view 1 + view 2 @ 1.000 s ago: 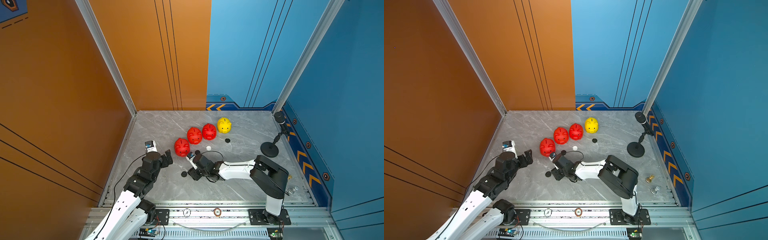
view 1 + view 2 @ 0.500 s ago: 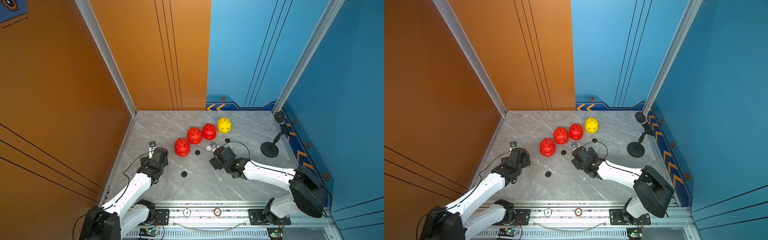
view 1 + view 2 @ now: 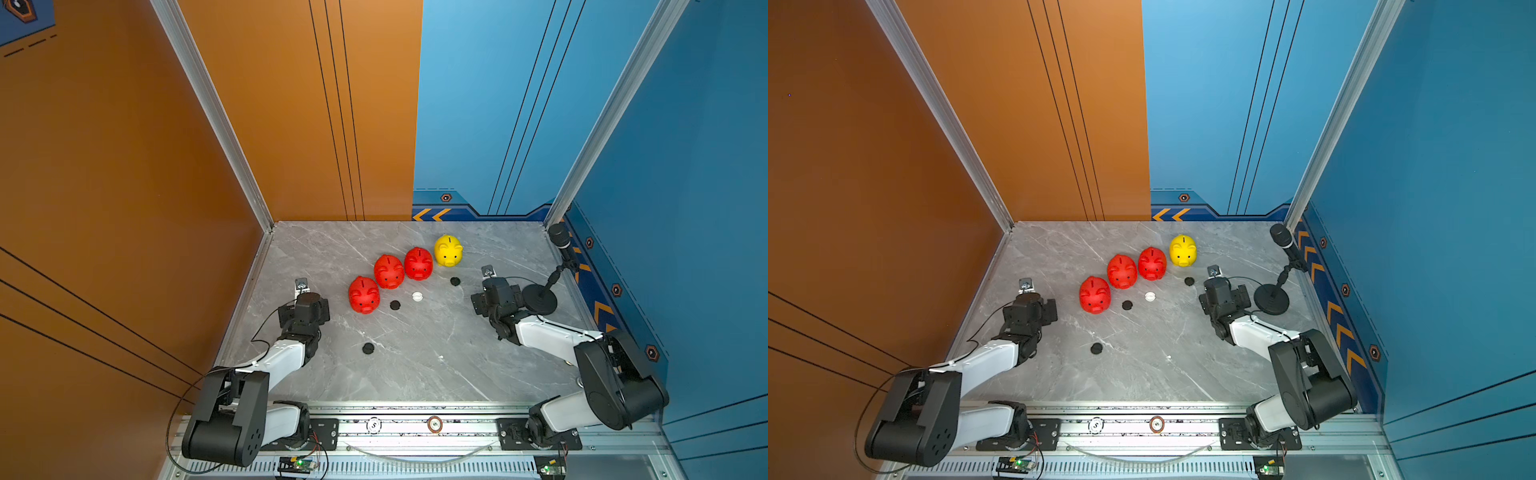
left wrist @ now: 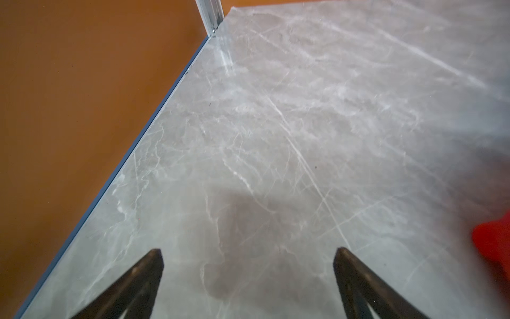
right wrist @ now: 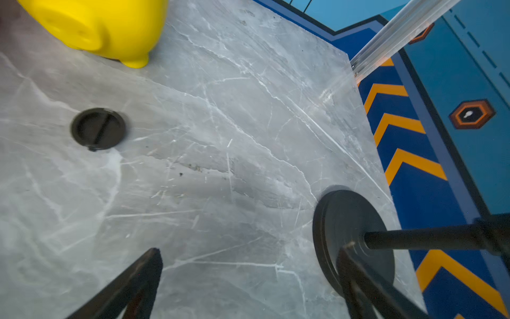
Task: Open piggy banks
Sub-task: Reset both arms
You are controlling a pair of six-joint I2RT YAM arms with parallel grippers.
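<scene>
Four pigs, three red (image 3: 388,271), one yellow (image 3: 448,250), upright in diagonal row mid-bench (image 3: 415,374). Four plugs (image 3: 368,348) lie loose nearby; we judge all opened, task closing. Left jaws apart, right jaws apart, empty. Next: we would verify undersides, hidden here.

The floor (image 4: 303,110) is a grey stone top with thin white lines, and it shines a little. Ahead of the jaws of the left gripper (image 4: 249,250) it runs to a corner with a silver post (image 4: 211,13). An orange wall (image 4: 69,110) stands to the left of those jaws. Ahead and to the right of the jaws of the right gripper (image 5: 249,250) is a blue wall (image 5: 469,69) with orange arrows (image 5: 400,124). A black stand (image 5: 345,229) sits on the floor just beside one jaw there.
</scene>
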